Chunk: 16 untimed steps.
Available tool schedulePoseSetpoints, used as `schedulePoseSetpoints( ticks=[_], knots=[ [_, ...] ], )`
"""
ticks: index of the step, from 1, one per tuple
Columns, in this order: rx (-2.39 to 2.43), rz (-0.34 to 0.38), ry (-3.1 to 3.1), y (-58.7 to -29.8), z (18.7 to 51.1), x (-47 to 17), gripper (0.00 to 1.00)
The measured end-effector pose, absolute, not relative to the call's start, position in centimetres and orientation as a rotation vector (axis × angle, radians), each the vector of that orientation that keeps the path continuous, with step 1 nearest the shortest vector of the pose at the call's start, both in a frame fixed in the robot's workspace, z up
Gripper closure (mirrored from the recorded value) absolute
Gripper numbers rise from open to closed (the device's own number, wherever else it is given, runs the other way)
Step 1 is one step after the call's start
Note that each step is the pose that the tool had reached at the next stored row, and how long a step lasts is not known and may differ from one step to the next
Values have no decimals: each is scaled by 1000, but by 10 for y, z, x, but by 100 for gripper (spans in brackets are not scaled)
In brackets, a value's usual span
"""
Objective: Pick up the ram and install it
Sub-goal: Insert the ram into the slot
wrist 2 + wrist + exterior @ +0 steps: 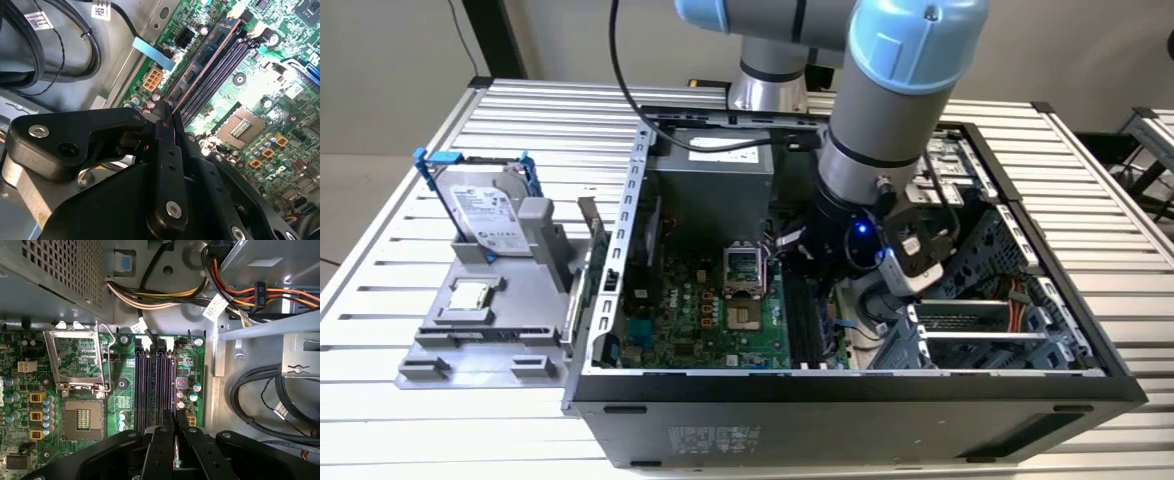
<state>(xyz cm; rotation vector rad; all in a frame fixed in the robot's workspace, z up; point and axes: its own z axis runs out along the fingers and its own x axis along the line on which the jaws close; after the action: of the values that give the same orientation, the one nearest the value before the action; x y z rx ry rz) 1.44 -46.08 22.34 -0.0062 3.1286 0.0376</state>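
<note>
The open computer case (854,385) lies on a slatted metal table (400,430), the arm (894,90) reaching down into it. Over the green motherboard (125,385) the gripper (167,120) has its black fingers (167,155) closed to a narrow gap, pinching the ram (210,60) near its middle; the stick runs edge-on along the outermost of the black memory slots (155,385), beside the empty processor socket (82,417)

An open computer case (854,385) sits on a slatted metal table (440,420), its green motherboard (700,315) exposed. Well apart, toward the exterior view's left, a silver hard drive (487,210) in a blue-handled bracket stands upright on a grey holder (480,350), with a small square processor chip (471,296) lying nearer.
</note>
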Motion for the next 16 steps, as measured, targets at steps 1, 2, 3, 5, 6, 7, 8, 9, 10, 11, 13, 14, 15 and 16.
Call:
schedulePoseSetpoints(
  ticks=[1,2,3,5,6,7,8,9,10,11,13,14,15,16],
  knots=[
    [-7,38,3129,-461,223,14,100],
    [-7,37,3129,-460,222,14,100],
    [-7,36,3129,-460,222,14,100],
    [-7,36,3129,-460,221,14,100],
    [-7,35,3129,-460,220,14,100],
    [-7,35,3129,-460,220,14,100],
    [-7,36,3129,-460,220,14,100],
    [-7,35,3129,-460,220,14,100],
    [-7,36,3129,-460,220,13,100],
    [-7,36,3129,-460,220,13,100],
    [-7,36,3129,-460,219,13,100],
    [-7,36,3129,-460,219,13,100],
    [-7,35,3129,-460,218,13,100],
    [-7,36,3129,-460,218,13,100]
  ],
)
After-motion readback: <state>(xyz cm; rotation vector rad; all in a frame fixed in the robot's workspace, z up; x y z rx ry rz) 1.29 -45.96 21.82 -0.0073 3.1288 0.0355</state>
